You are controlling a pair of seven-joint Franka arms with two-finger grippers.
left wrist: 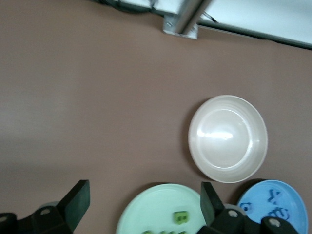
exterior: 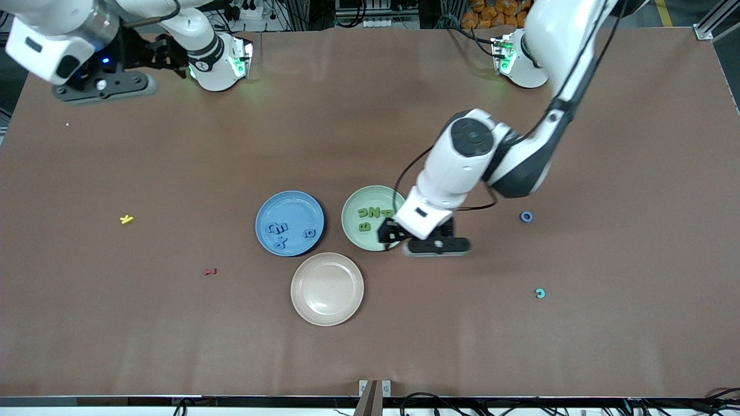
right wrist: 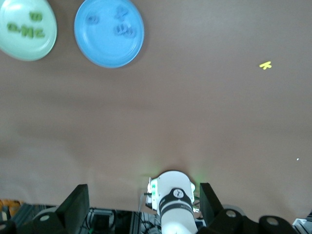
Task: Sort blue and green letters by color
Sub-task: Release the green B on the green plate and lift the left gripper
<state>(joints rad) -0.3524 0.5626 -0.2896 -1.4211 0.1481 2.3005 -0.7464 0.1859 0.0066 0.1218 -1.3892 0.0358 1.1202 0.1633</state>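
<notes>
Green letters [exterior: 374,212] lie in the pale green plate [exterior: 354,203], with a B [exterior: 365,226] nearest the front camera. Blue letters [exterior: 279,230] lie in the blue plate [exterior: 289,199] beside it. A blue O [exterior: 526,216] and a teal C [exterior: 540,293] lie loose on the table toward the left arm's end. My left gripper [exterior: 413,236] hangs open and empty over the green plate's edge. In the left wrist view, that gripper [left wrist: 144,204] straddles the green plate [left wrist: 156,204] and one green letter [left wrist: 181,217]. My right gripper [exterior: 167,55] is moving, open, beside its base [right wrist: 142,204].
An empty beige plate [exterior: 327,288] sits nearer the front camera than the two coloured plates. A yellow letter [exterior: 126,219] and a dark red letter [exterior: 210,271] lie toward the right arm's end. The right wrist view shows the blue plate [right wrist: 109,53] and the yellow letter [right wrist: 265,65].
</notes>
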